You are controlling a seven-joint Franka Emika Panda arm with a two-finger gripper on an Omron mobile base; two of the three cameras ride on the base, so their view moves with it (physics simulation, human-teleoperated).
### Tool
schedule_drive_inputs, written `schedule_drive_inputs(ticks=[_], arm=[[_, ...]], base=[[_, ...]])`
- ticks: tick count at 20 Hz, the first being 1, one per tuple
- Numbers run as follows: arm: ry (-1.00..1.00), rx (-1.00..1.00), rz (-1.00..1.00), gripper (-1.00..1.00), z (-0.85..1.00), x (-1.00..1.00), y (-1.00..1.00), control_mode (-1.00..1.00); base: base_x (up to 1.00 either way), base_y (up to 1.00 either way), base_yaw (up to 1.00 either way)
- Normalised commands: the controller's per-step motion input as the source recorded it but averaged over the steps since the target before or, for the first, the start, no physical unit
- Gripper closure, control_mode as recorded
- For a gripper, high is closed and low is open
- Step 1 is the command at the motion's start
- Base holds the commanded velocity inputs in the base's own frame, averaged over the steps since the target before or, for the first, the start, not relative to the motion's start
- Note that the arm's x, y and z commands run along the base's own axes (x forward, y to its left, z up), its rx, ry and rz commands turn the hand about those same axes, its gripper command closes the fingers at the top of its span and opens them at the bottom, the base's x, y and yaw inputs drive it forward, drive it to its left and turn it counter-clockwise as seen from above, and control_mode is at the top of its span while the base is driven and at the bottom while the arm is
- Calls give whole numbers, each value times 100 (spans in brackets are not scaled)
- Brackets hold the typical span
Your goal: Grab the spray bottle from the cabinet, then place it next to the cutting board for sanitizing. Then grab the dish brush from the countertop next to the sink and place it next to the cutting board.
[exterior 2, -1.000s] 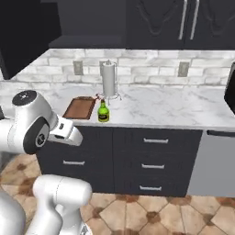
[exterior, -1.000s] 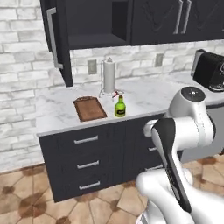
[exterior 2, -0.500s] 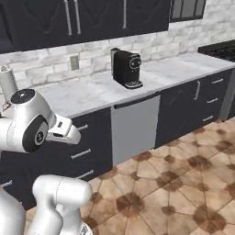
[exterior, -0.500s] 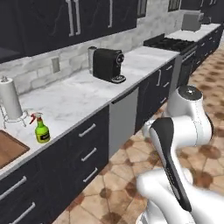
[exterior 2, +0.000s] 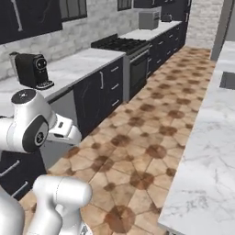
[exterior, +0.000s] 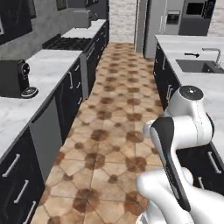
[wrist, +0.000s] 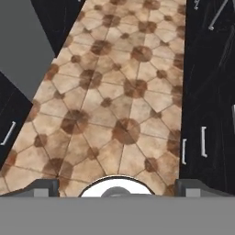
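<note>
A glossy white arm (exterior: 186,120) with dark joints and rounded links.

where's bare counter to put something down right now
Bare marble on the right-hand countertop, from its near end up to the sink. On the left countertop, free between the coffee machine and the stove.

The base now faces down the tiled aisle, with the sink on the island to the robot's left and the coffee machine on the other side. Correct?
Not quite. In the left base view the sink lies on the right-hand countertop; the coffee machine stands across the aisle on the left. The rest holds.
</note>
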Motion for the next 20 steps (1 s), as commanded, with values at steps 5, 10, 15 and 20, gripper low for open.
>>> schedule_drive_inputs(ticks=[5, 10, 15, 20], arm=[[0, 0, 0, -100, 0, 0, 0, 100], [0, 0, 0, -100, 0, 0, 0, 100], [0, 0, 0, -100, 0, 0, 0, 100], [0, 0, 0, -100, 0, 0, 0, 100]], base=[[78, 58, -44], [100, 59, -36], [100, 60, -36], [100, 60, -43]])
